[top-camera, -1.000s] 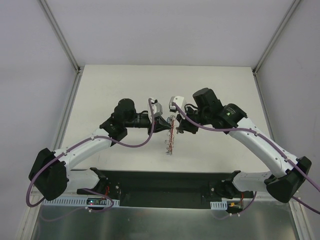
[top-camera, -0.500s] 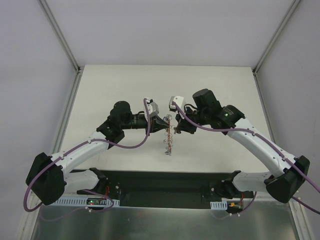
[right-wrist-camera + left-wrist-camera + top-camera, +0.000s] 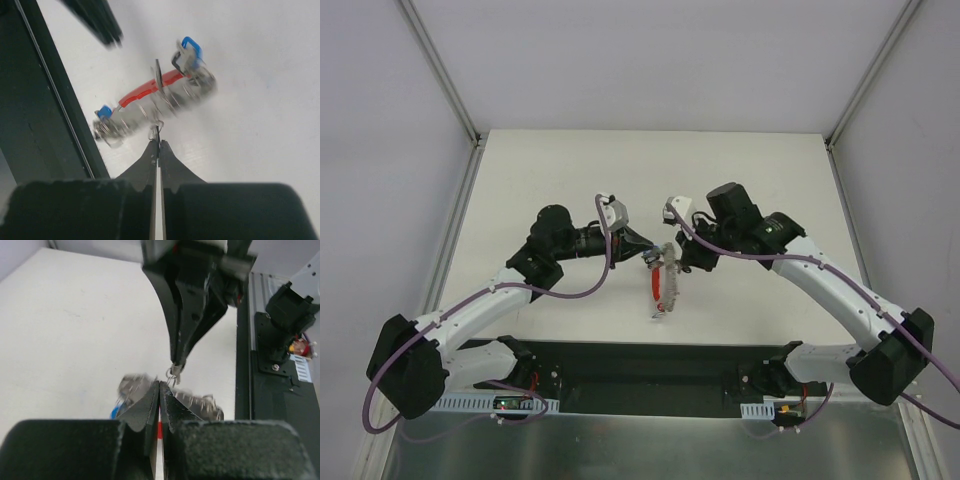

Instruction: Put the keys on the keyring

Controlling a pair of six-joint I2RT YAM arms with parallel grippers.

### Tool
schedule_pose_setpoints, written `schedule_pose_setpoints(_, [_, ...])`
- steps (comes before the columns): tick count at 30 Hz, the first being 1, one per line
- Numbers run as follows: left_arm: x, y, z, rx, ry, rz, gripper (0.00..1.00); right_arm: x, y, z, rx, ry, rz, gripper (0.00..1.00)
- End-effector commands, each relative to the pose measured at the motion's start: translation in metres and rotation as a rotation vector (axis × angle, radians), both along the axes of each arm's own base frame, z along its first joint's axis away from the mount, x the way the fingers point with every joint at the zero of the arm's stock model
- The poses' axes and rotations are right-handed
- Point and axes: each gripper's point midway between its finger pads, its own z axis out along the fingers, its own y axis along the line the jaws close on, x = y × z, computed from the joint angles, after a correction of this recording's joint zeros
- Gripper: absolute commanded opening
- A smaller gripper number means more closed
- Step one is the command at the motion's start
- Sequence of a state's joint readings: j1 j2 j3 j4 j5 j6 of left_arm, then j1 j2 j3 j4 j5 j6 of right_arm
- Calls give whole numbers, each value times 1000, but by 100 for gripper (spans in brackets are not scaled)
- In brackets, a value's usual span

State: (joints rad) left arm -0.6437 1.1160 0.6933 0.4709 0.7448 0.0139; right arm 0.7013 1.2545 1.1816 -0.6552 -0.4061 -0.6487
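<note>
The keyring (image 3: 663, 287) is a silvery ring-and-chain bunch with a curved red tag (image 3: 145, 90). It hangs above the table from my right gripper (image 3: 672, 260). In the right wrist view that gripper (image 3: 157, 141) is shut on a small ring at the top of the bunch, which is motion-blurred. Keys with blue heads (image 3: 104, 111) hang in the bunch, and another blue head (image 3: 191, 46) is at its far end. My left gripper (image 3: 646, 252) is just left of the bunch. Its jaws (image 3: 160, 386) are closed, with nothing visible between them. No black-headed key shows.
The black mounting bar (image 3: 650, 365) runs along the table's near edge, just below the hanging bunch. White walls and metal frame posts (image 3: 450, 90) bound the table on the left, right and back.
My left gripper has moved only slightly to the left. The bunch has swung and turned, so its red tag now faces the top camera. My right gripper has barely moved.
</note>
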Motion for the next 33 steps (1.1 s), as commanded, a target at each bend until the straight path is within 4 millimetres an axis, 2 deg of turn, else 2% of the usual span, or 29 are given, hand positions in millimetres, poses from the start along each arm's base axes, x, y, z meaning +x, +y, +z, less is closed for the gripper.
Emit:
schedule_pose_setpoints(1, [10, 10, 45, -107, -133, 62, 0, -1, -27, -24, -108, 70, -81, 1])
schedule_pose_setpoints(4, [10, 11, 46, -109, -137, 68, 0, 0, -27, -24, -107, 77, -92, 1])
schedule_pose_setpoints(10, [6, 7, 31, -80, -98, 19, 0, 2, -19, -2, -66, 41, -43, 1])
schedule_pose_setpoints(12, [5, 2, 25, -65, -72, -16, 14, 3, -18, 6, -63, 29, -29, 1])
schedule_pose_setpoints(16, [-2, -5, 14, -46, -38, -100, 28, 2, -18, 18, -61, 9, 7, 1])
schedule_pose_setpoints(22, [0, -13, -1, -13, -23, -157, 50, -2, -15, 32, -52, -6, 51, 1])
schedule_pose_setpoints(28, [3, -20, -7, 2, -29, -181, 66, -4, -10, 35, -61, -4, 94, 1])
schedule_pose_setpoints(33, [-2, -27, -24, 28, 6, -199, 69, -4, -6, 36, -65, -9, 116, 1])
